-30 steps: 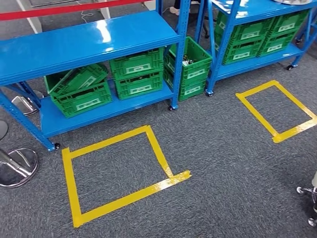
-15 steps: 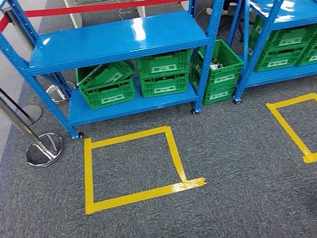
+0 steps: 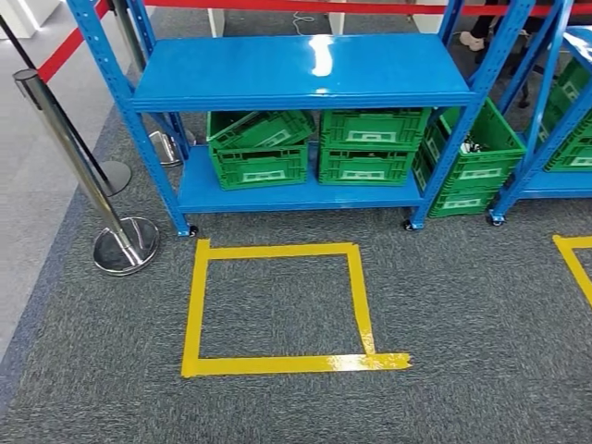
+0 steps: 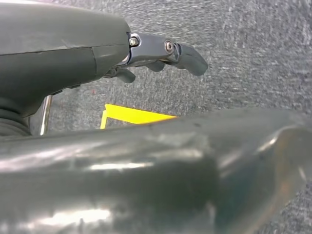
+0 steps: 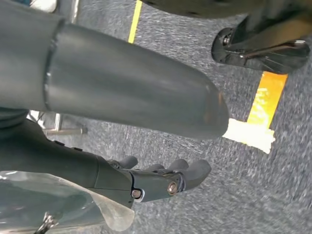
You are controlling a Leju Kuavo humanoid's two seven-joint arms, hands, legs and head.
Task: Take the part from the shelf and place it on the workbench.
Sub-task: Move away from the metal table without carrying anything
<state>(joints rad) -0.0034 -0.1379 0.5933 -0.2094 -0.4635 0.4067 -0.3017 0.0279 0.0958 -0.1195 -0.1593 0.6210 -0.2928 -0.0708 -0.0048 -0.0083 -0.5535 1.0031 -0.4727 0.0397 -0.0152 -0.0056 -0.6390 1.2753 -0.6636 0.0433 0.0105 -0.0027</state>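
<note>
The blue shelf point(image 3: 300, 69) fills the upper middle of the head view, green crates point(image 3: 366, 146) on its lower level and another crate point(image 3: 474, 157) to its right holding small parts too small to make out. A yellow tape square point(image 3: 279, 310) sits on the carpet below. Left hand point(image 4: 162, 51) and right hand point(image 5: 165, 180) hang over the carpet, fingers loosely extended, holding nothing.

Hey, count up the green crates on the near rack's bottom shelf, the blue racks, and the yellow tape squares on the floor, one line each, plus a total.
Green crates: 4
Blue racks: 2
Tape squares: 2
Total: 8
</note>
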